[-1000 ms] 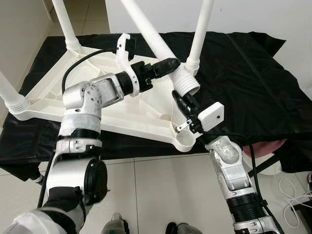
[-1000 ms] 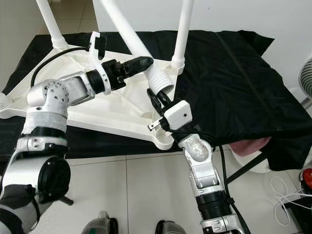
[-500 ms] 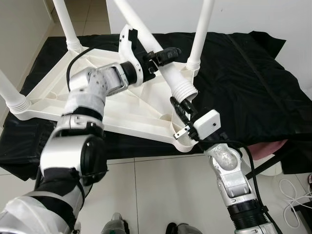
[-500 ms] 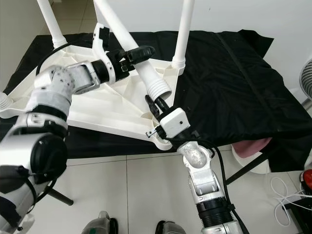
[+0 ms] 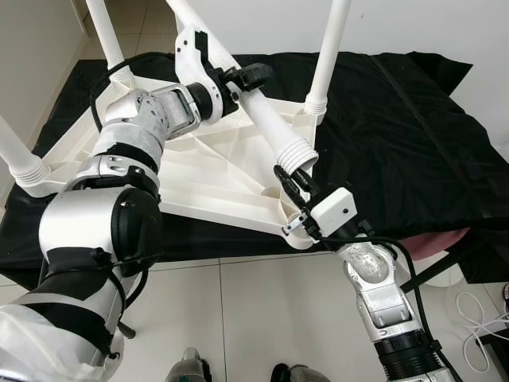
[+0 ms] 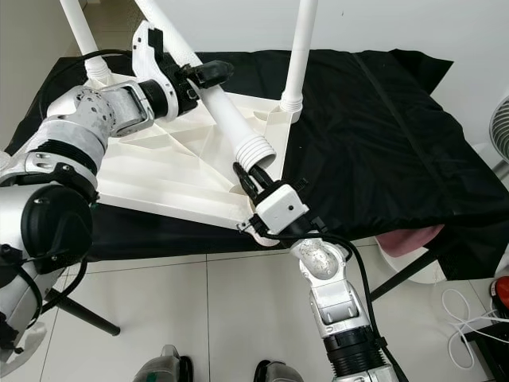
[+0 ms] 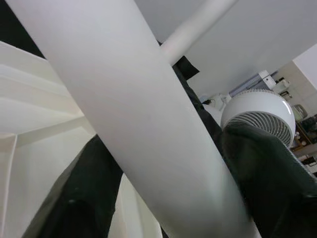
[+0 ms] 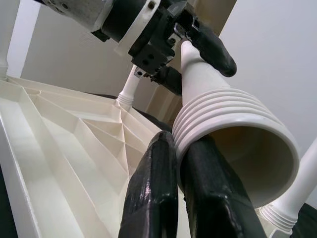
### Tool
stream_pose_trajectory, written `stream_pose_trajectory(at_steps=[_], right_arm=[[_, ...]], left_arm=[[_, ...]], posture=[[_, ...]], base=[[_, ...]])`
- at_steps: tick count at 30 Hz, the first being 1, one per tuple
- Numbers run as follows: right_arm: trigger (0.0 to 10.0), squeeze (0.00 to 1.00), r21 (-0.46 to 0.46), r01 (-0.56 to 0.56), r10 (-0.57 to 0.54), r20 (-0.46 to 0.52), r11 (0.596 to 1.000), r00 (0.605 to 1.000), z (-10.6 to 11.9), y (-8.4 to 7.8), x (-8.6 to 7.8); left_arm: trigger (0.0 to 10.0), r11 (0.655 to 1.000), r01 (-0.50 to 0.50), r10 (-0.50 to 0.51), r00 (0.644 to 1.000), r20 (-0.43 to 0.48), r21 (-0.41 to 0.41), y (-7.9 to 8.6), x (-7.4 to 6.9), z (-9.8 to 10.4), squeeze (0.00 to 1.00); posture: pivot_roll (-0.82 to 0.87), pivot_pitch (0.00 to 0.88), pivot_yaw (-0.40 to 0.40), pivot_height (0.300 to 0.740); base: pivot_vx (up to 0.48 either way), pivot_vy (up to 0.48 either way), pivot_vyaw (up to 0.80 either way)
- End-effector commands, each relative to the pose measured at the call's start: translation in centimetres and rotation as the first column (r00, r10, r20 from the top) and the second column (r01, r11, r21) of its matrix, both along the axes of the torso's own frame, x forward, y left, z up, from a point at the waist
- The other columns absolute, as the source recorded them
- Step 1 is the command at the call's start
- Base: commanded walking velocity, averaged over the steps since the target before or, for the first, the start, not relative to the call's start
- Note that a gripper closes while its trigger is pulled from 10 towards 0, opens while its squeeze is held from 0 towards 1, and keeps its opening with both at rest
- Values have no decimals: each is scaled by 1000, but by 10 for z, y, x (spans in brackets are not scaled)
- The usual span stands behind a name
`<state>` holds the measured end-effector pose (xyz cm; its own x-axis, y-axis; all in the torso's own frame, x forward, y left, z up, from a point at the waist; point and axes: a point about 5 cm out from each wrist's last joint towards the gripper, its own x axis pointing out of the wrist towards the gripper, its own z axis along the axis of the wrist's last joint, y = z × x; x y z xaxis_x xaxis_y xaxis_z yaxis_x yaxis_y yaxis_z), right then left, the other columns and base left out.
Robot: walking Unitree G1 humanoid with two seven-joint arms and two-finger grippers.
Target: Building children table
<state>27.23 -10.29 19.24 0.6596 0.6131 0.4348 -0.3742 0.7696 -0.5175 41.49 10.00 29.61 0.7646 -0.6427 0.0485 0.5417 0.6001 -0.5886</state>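
Observation:
A white plastic children's table (image 5: 199, 171) lies upside down on a black cloth. A loose white leg (image 5: 270, 119) slants over its underside. My left gripper (image 5: 242, 78) is shut on it high on the shaft, with black fingers (image 7: 270, 183) on both sides. The leg's ribbed, hollow end (image 5: 296, 153) hangs just above the table's near right corner (image 5: 298, 235). My right gripper (image 5: 290, 177) is right under that end, its fingers (image 8: 153, 188) pinching the ribbed rim (image 8: 223, 124), one inside the hollow end and one outside.
Upright legs stand screwed in at the back right (image 5: 326, 56), back left (image 5: 103, 36) and left (image 5: 16, 151) corners. The black cloth (image 5: 398, 119) stretches to the right. A fan (image 7: 257, 109) stands off to the right, and white cables (image 5: 477, 318) lie on the tiled floor.
My left gripper has swung back along the leg, tilting it steeper. The ribbed end has dropped toward the near right corner, and my right gripper has come down with it.

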Motion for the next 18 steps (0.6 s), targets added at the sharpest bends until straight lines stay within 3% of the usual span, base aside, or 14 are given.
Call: stream_pose_trajectory(at_steps=[1, 12, 13, 18], right_arm=[[10000, 0, -7, -2, 2, 23, 1000, 1000, 0, 0, -2], [10000, 0, 18, 35, -37, 69, 999, 997, 3, -1, -1], [10000, 1000, 44, 41, -44, 67, 998, 997, 3, -2, -1], [10000, 1000, 100, 85, -95, 94, 991, 991, 4, -4, -5]], left_arm=[[0, 1000, -11, 12, 1000, -10, 23, 1, 1, 2, 0], [0, 998, -37, 32, 995, -98, -49, 0, 2, -3, 0], [0, 998, -39, 33, 994, -102, -54, 0, 2, -3, 0], [0, 997, -47, 41, 993, -107, -57, 2, 3, -4, 0]], posture=[[-18, 69, 42, 740], [-12, 76, 39, 740], [-10, 78, 38, 740], [-5, 84, 37, 740]], base=[[0, 0, 0], [0, 0, 0], [0, 0, 0], [0, 0, 0]])
